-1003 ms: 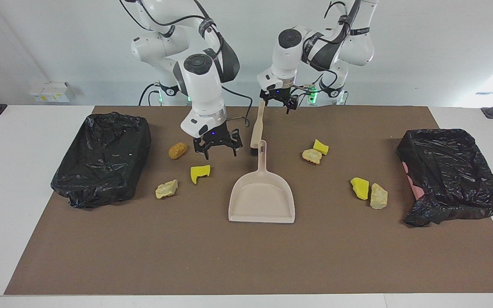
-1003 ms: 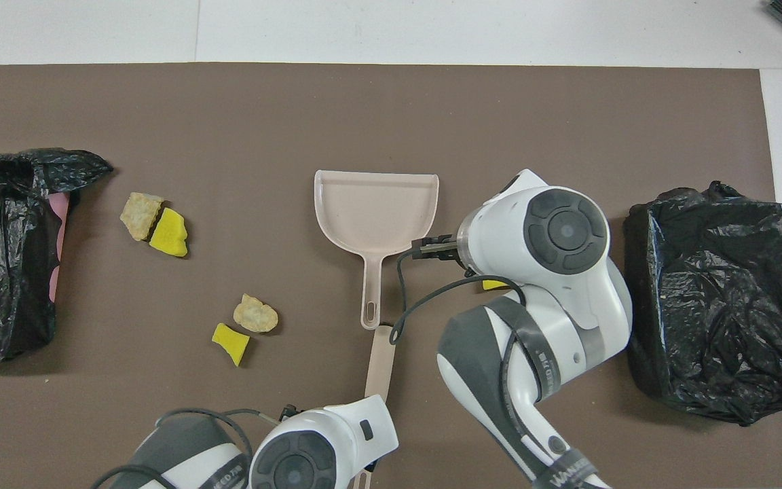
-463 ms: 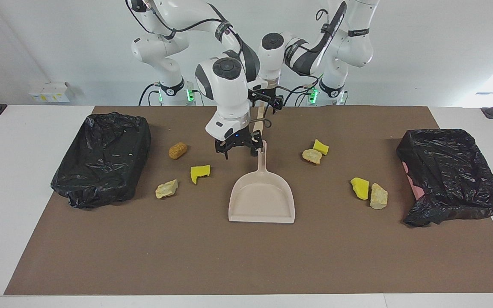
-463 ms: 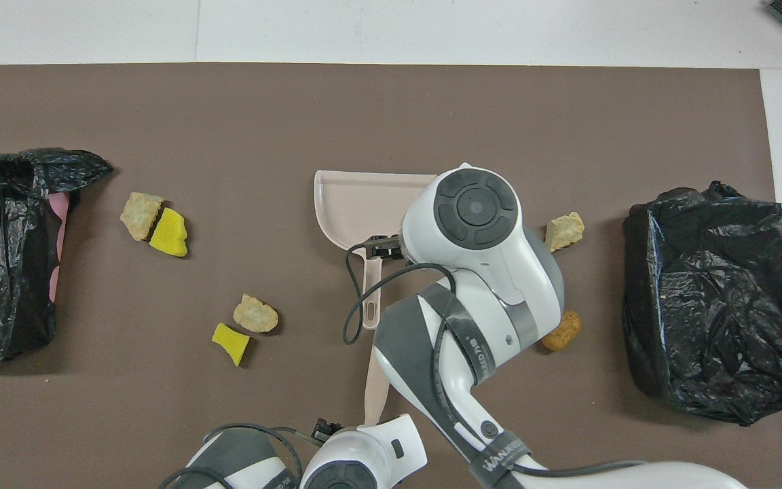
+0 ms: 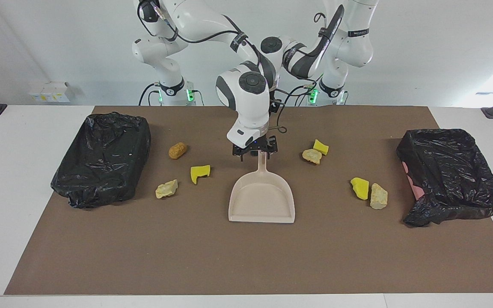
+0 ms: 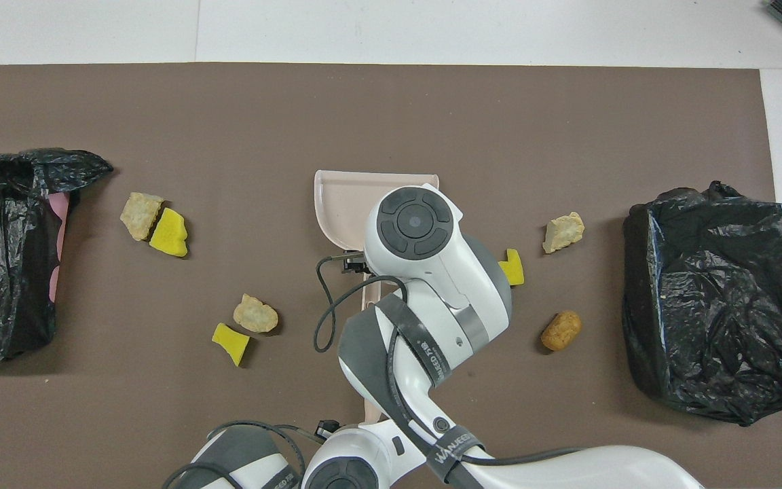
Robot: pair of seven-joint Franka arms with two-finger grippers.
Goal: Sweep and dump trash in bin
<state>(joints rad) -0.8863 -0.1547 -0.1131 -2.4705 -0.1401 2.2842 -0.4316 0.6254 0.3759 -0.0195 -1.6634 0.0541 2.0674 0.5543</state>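
The beige dustpan [image 5: 262, 196] lies flat mid-table with its handle toward the robots. My right gripper [image 5: 256, 155] is low over the top of that handle, open, one finger on each side. My left gripper [image 5: 275, 105] is mostly hidden by the right arm, over the brush, of which only a beige sliver [image 6: 372, 406] shows. Trash lies on both sides. Toward the right arm's end are a brown lump [image 5: 177, 150], a yellow sponge chunk [image 5: 200, 172] and a beige lump [image 5: 166, 188]. Toward the left arm's end, yellow and beige pieces lie in two pairs [image 5: 315, 152] [image 5: 368, 192].
A black-bagged bin [image 5: 103, 158] stands at the right arm's end of the brown mat and another [image 5: 452, 175] at the left arm's end. In the overhead view the right arm covers much of the dustpan [image 6: 343, 200].
The right arm swung from above the brown lump and sponge chunk across to the dustpan handle and came down over it. The left gripper shifted slightly above the brush. The trash has not moved.
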